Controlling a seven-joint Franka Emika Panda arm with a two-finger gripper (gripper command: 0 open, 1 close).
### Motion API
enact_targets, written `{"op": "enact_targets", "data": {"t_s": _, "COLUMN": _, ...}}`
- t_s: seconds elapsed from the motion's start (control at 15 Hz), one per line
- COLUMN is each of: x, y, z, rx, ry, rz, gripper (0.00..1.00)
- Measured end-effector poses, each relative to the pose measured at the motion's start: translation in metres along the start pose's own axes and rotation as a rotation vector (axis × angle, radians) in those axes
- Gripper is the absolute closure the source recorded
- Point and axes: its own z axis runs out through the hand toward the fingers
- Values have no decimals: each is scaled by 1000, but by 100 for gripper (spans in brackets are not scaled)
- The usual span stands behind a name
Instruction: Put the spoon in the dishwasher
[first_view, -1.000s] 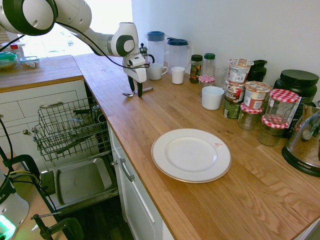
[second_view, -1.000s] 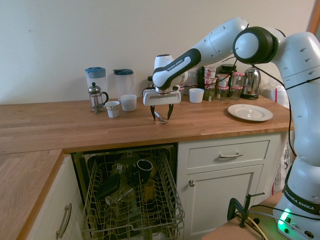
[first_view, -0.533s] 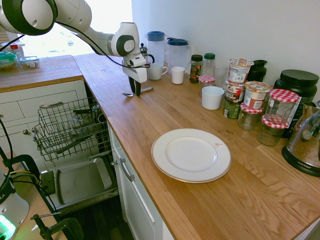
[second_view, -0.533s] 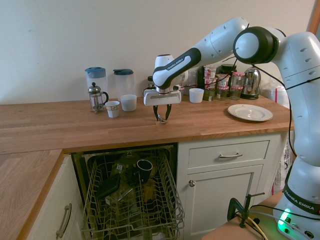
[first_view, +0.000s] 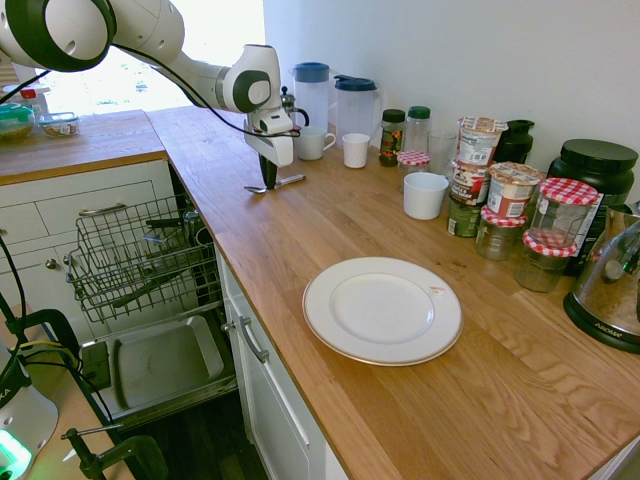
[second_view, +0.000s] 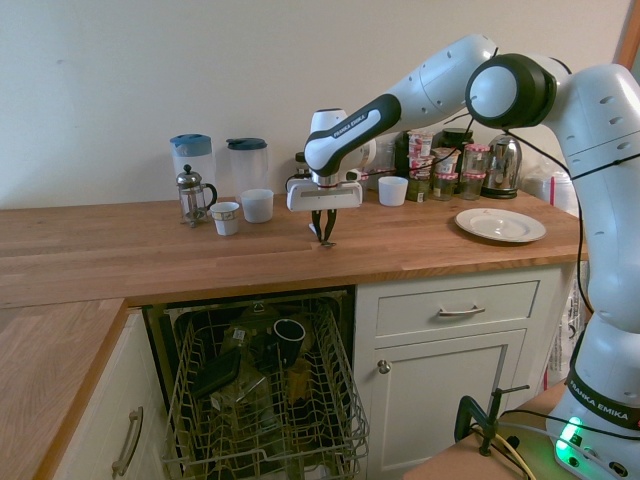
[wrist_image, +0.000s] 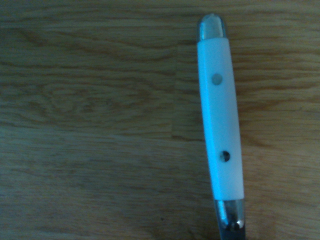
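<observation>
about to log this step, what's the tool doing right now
tool: fingers shut on the spoon, which lies on the counter, not lifted yet.

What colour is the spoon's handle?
White, with metal ends on the spoon; clearest in the wrist view.

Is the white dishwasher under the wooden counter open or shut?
Open. The white dishwasher has its door dropped down and its grey wire rack pulled out.
</observation>
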Motion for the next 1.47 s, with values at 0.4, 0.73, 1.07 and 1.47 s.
{"op": "enact_targets", "data": {"t_s": 0.4, "x": -7, "y": -3, "z": -19, "rx": 31, "ry": -33, "rz": 52, "gripper": 100}}
{"op": "enact_targets", "data": {"t_s": 0.73, "x": -92, "y": 18, "z": -112, "rx": 97, "ry": 25, "rz": 53, "gripper": 100}}
{"op": "enact_targets", "data": {"t_s": 1.07, "x": -228, "y": 85, "z": -125, "rx": 113, "ry": 83, "rz": 104, "gripper": 100}}
{"op": "enact_targets", "data": {"t_s": 1.47, "x": -329, "y": 184, "z": -74, "rx": 98, "ry": 102, "rz": 26, "gripper": 100}}
